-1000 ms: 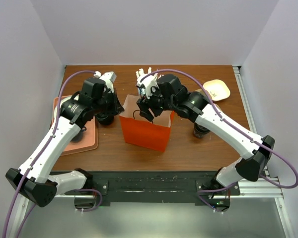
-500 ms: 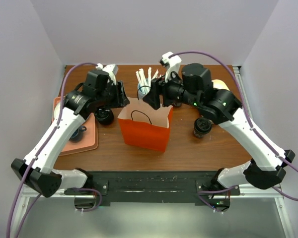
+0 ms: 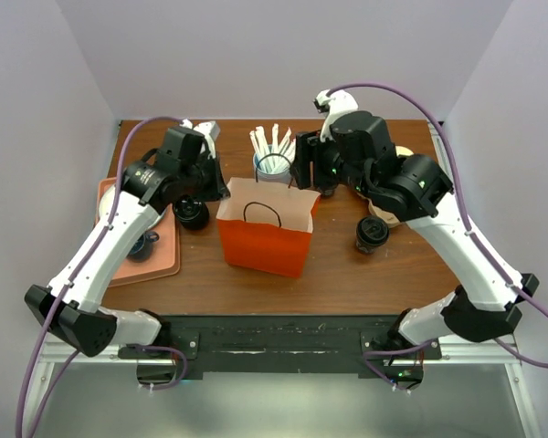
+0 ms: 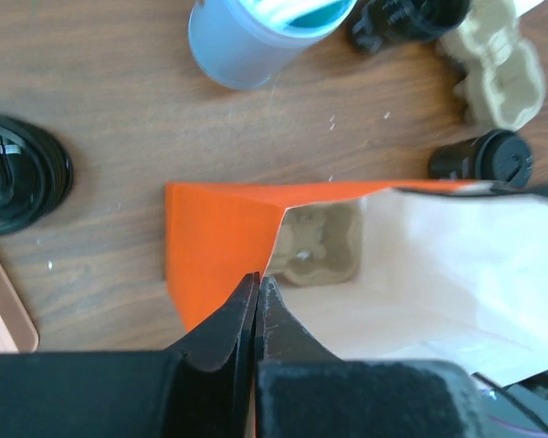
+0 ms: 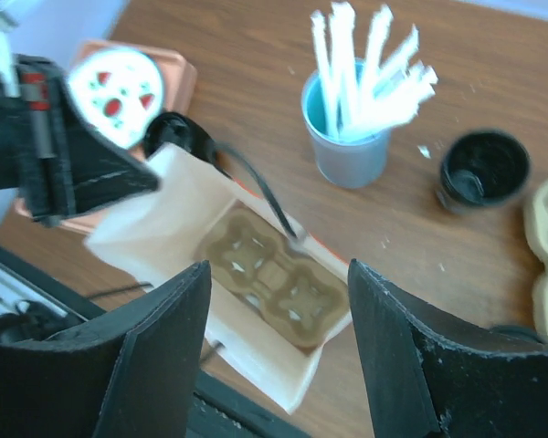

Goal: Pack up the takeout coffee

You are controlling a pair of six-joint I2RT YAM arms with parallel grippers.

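Tool (image 4: 257, 285) pinching orange bag (image 4: 215, 237) rim, cardboard cup carrier (image 4: 320, 242) inside, takeout coffee (image 4: 482, 162) beyond

Lifts the right gripper (image 3: 303, 173) out of the orange bag (image 3: 265, 242) to just behind its far right corner, jaws apart. Reopens, then pinches the left gripper (image 4: 258, 278) shut on the bag's left rim. Uncovers the straw holder (image 3: 272, 164) behind the bag.
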